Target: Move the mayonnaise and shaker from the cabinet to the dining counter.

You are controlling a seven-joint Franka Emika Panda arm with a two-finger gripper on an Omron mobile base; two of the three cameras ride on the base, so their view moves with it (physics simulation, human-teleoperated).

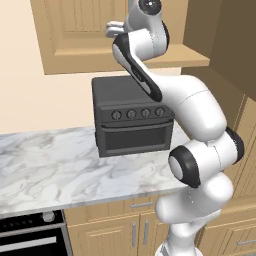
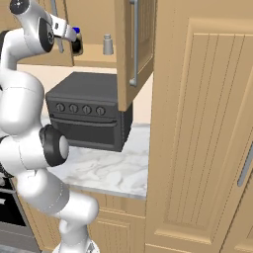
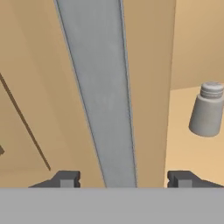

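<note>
Gripper (image 3: 123, 179), jaws apart and straddling the cabinet's (image 2: 133, 29) metal bar handle (image 3: 98, 92), with the shaker (image 3: 206, 110) on the shelf at 2 o'clock; closing squarely on the handle's midline should prevent slip.

Cabinet shelf (image 2: 94, 61) carries shaker (image 2: 107, 44) (upright); marble counter (image 1: 55, 172) carries toaster oven (image 1: 131, 117).

small pale grey shaker (image 2: 107, 44) stands on wooden shelf of light wooden wall cabinet (image 2: 97, 61), right of blue-lidded jar (image 2: 76, 31); dark countertop oven (image 2: 88, 118) below on marble wall counter (image 2: 111, 170).
</note>
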